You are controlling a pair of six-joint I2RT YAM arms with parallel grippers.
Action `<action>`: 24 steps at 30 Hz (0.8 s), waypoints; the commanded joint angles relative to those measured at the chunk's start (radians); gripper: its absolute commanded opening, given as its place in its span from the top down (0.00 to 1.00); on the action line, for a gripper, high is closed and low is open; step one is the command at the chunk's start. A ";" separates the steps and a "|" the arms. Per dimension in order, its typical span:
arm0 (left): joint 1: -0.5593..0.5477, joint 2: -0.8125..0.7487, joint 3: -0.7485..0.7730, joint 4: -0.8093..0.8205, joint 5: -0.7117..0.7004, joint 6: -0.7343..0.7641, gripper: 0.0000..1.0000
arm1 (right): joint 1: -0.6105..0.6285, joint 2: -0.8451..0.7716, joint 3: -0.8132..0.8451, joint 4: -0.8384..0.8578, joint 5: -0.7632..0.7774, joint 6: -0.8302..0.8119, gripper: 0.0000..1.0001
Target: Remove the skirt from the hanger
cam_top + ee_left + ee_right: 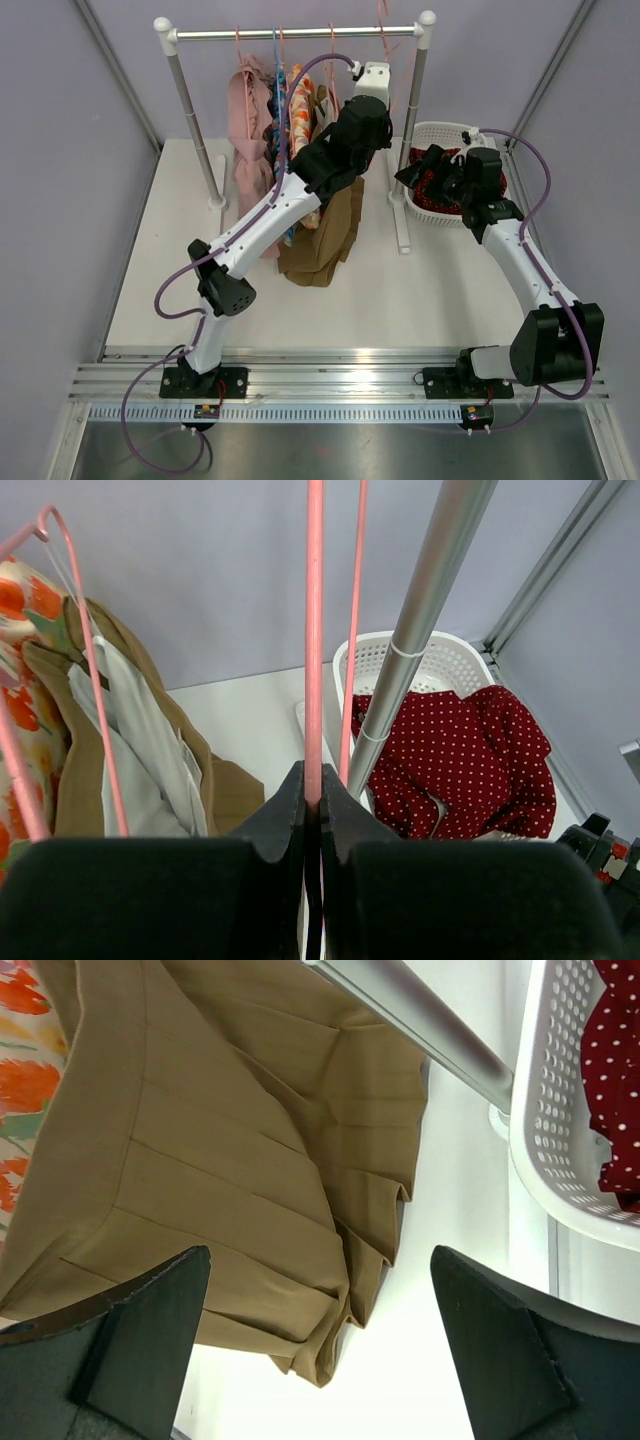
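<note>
A tan pleated skirt (325, 240) hangs from the rack with its hem bunched on the table. It fills much of the left half of the right wrist view (230, 1160). In the left wrist view it (225, 790) hangs at the left, on a pink hanger (95, 700). My left gripper (375, 70) is up at the rail, right of the skirt's top. It (313, 780) is shut on a pink hanger wire (314, 630). My right gripper (425, 165) is open and empty over the basket's left edge. Its jaws (320, 1255) stand wide apart above the skirt's hem.
A white basket (440, 130) at the back right holds a red dotted garment (440, 190). The rack's rail (250, 33) carries a pink garment (248, 130) and a floral one (298, 100). The rack's right post (430, 590) stands close beside the held wire.
</note>
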 commanded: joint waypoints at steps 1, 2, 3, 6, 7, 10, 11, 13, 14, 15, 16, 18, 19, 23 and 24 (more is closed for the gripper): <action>0.013 0.017 0.043 0.035 0.061 -0.048 1.00 | 0.005 -0.026 0.044 -0.005 0.017 -0.032 0.00; 0.011 0.014 0.035 0.025 0.079 -0.054 1.00 | 0.005 -0.031 0.044 -0.005 0.015 -0.027 0.01; 0.013 0.010 0.025 0.019 0.087 -0.066 1.00 | 0.005 -0.033 0.038 -0.003 0.014 -0.025 0.00; 0.010 -0.022 -0.034 -0.004 0.093 -0.075 0.97 | 0.005 -0.042 0.012 0.003 0.012 -0.019 0.00; 0.008 -0.033 -0.050 -0.023 0.084 -0.078 0.95 | 0.005 -0.045 0.004 0.004 0.012 -0.018 0.01; -0.009 -0.126 -0.084 -0.041 0.076 -0.092 0.87 | 0.005 -0.063 -0.025 0.006 0.011 -0.021 0.00; -0.018 -0.159 -0.104 -0.031 0.076 -0.089 0.75 | 0.003 -0.075 -0.031 0.004 0.011 -0.022 0.01; -0.044 -0.260 -0.164 -0.001 0.067 -0.063 0.53 | 0.003 -0.088 -0.042 -0.008 0.014 -0.030 0.01; -0.050 -0.285 -0.176 -0.002 0.056 -0.057 0.45 | 0.005 -0.097 -0.043 -0.017 0.015 -0.033 0.01; -0.055 -0.312 -0.184 -0.010 0.047 -0.057 0.34 | 0.003 -0.102 -0.043 -0.022 0.018 -0.038 0.01; -0.055 -0.347 -0.187 -0.031 0.040 -0.059 0.29 | 0.003 -0.106 -0.045 -0.029 0.018 -0.039 0.01; -0.055 -0.380 -0.202 -0.051 0.020 -0.059 0.19 | 0.005 -0.120 -0.056 -0.031 0.020 -0.041 0.01; -0.055 -0.395 -0.213 -0.053 0.016 -0.056 0.18 | 0.005 -0.123 -0.059 -0.032 0.018 -0.036 0.01; -0.055 -0.444 -0.261 -0.053 -0.039 -0.037 0.17 | 0.005 -0.141 -0.080 -0.034 0.011 -0.029 0.01; -0.053 -0.444 -0.265 -0.053 -0.046 -0.026 0.16 | 0.008 -0.146 -0.083 -0.034 0.009 -0.029 0.01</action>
